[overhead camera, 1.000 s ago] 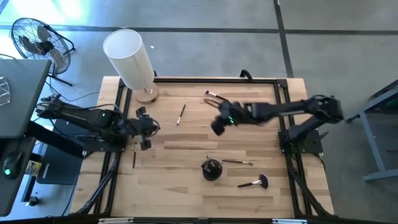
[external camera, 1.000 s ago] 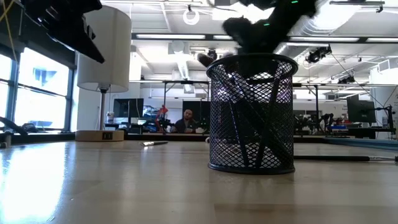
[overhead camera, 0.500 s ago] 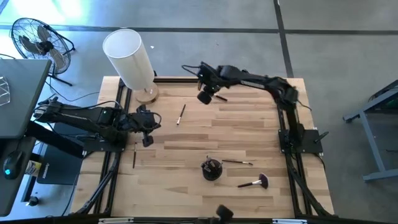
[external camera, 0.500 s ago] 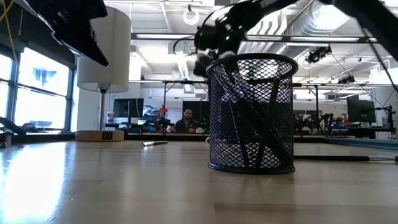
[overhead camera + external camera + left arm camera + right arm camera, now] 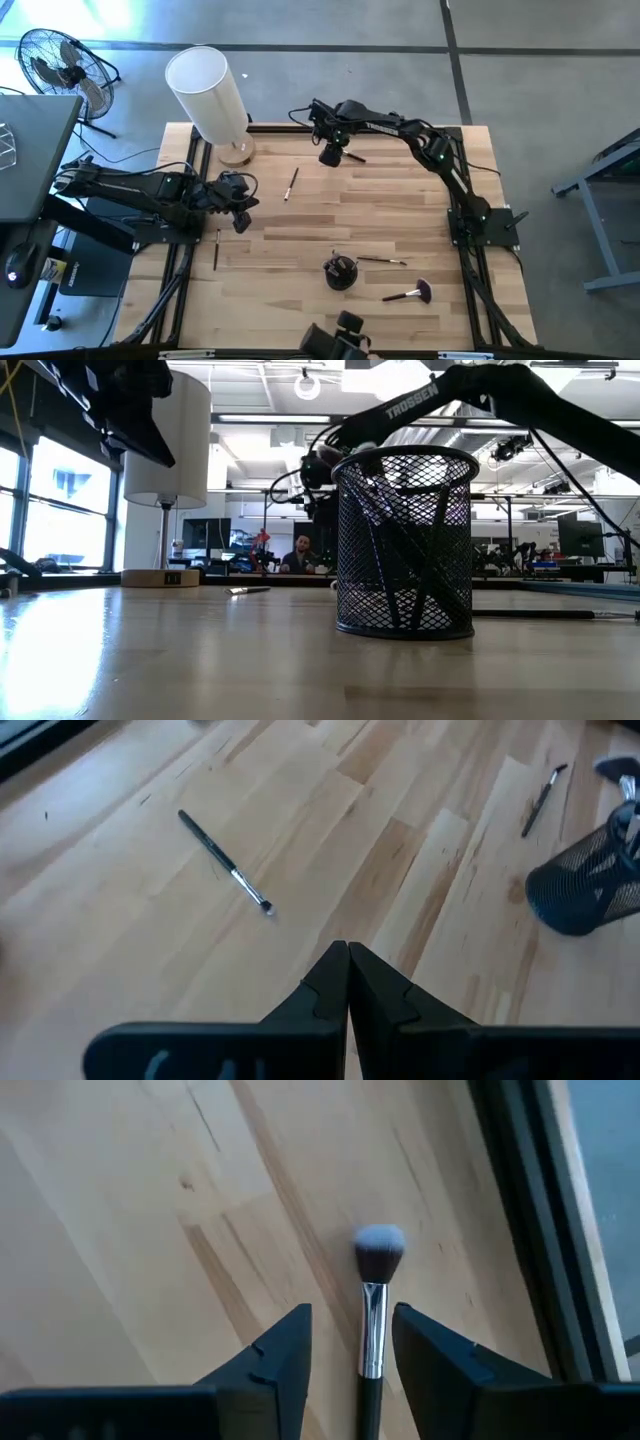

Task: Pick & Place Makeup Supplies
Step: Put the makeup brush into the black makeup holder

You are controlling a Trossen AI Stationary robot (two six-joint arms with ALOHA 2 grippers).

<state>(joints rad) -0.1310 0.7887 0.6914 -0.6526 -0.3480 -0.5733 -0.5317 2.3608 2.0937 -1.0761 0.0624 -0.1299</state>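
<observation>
Several makeup brushes lie flat on the wooden table: one with a white-tipped head (image 5: 378,1250) near the far edge, one (image 5: 291,184) left of it, a thin dark one (image 5: 215,250) at the left, one (image 5: 380,260) beside the black mesh cup (image 5: 340,272), and a fluffy reddish one (image 5: 408,294). The cup holds more brushes (image 5: 400,550). My right gripper (image 5: 350,1315) is open and hangs over the far brush with a finger on either side of its silver ferrule (image 5: 372,1330), apart from it. My left gripper (image 5: 347,952) is shut above the table's left part, holding nothing.
A tall white cylinder (image 5: 210,95) stands on a wooden base at the far left corner. A black frame rail (image 5: 340,127) runs along the far edge just behind my right gripper. A dark shape (image 5: 335,340) shows beyond the near edge.
My right gripper has swung from above the table's middle toward the far edge and come down over the white-tipped brush lying there. The brushes and the cup have stayed where they were.
</observation>
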